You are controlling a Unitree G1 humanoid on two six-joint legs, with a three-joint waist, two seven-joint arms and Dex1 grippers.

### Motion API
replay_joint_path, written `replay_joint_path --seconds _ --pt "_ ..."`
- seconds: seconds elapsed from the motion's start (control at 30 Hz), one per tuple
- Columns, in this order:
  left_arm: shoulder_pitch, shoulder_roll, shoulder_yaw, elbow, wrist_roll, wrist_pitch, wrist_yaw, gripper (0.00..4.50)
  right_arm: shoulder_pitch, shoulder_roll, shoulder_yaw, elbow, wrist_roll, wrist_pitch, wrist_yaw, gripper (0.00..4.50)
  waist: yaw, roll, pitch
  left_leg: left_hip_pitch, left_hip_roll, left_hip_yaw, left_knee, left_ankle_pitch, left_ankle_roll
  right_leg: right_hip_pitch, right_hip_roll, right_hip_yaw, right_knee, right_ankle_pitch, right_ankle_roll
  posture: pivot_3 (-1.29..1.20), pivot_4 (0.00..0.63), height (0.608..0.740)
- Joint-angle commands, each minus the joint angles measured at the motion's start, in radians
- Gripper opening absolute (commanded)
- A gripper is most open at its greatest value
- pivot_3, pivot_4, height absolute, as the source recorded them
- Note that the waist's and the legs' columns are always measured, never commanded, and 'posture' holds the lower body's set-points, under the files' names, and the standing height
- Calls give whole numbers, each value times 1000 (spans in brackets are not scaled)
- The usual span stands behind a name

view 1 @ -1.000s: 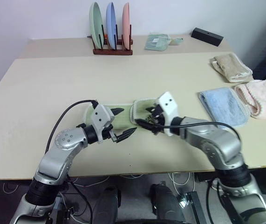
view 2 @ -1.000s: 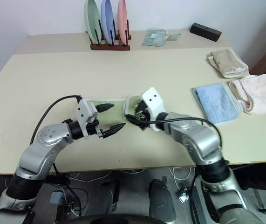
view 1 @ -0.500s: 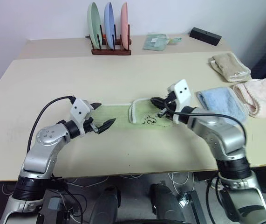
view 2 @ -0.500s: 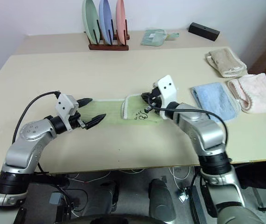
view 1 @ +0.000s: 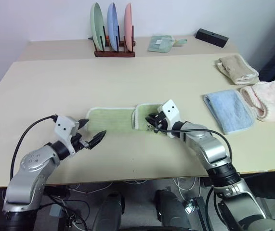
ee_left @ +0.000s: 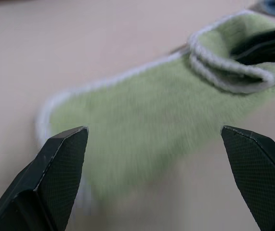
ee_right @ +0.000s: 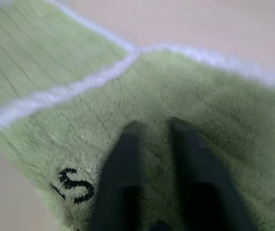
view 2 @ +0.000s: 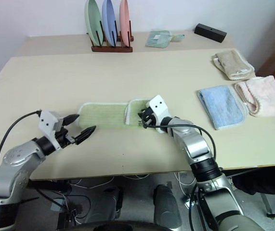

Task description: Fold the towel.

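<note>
A: State of each gripper?

B: Right gripper (view 1: 152, 122): fingers close together, pressed on the folded right end of the towel (view 1: 112, 120); a grip cannot be confirmed. Left gripper (view 1: 92, 132): fully spread, empty.

A: Towel position?

B: Flat on the bench (view 1: 55, 86), long axis left-to-right. Its free left end lies just beyond the left gripper, the nearer arm for that end.

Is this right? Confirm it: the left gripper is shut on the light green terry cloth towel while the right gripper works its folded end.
Not quite. The left gripper is open and off the light green terry cloth towel, as the left wrist view shows. The right gripper is at its folded end.
</note>
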Motion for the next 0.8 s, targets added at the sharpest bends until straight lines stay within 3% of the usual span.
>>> replay_joint_path --seconds 0.03,0.13,0.27,0.43,0.67,0.77,0.8 --pt "44 -33 107 -108 -190 144 92 4500 -48 -57 -37 -132 11 -44 75 2885 1 0 0 0 0 0 0 0 0 0 0 0 0 0 0 0 150 740" --pt "68 -113 165 -139 -355 259 261 4500 -72 -105 -31 -192 6 -68 136 4482 1 0 0 1 0 -1 0 0 0 1 0 -1 0 -2 -3 0 150 740" --pt "40 -235 214 -95 -564 346 537 4500 -92 -124 -14 -215 -19 -107 171 4482 3 -1 0 1 0 -1 1 0 0 2 0 -1 0 0 0 0 150 740" --pt "-45 -306 199 -22 -696 377 787 4500 -89 -119 11 -225 -53 -130 182 4482 8 -2 -1 1 0 -2 1 0 0 2 0 -2 0 0 -1 0 150 740" --pt "-209 -360 138 126 -767 348 950 4500 -33 -99 38 -268 -81 -127 163 4482 16 -2 -1 1 -1 -2 2 1 -1 3 0 -2 0 -2 -4 0 150 740" --pt "-248 -370 131 164 -758 325 970 3628 -10 -103 44 -290 -92 -119 158 4500 24 -2 -1 1 -1 -2 2 1 -1 3 0 -2 -1 -2 -4 0 150 740" --pt "-257 -371 129 171 -755 318 971 3137 0 -108 45 -300 -96 -117 158 4500 27 -2 -1 1 -1 -2 2 1 -1 3 0 -2 -1 -2 -4 0 150 740"
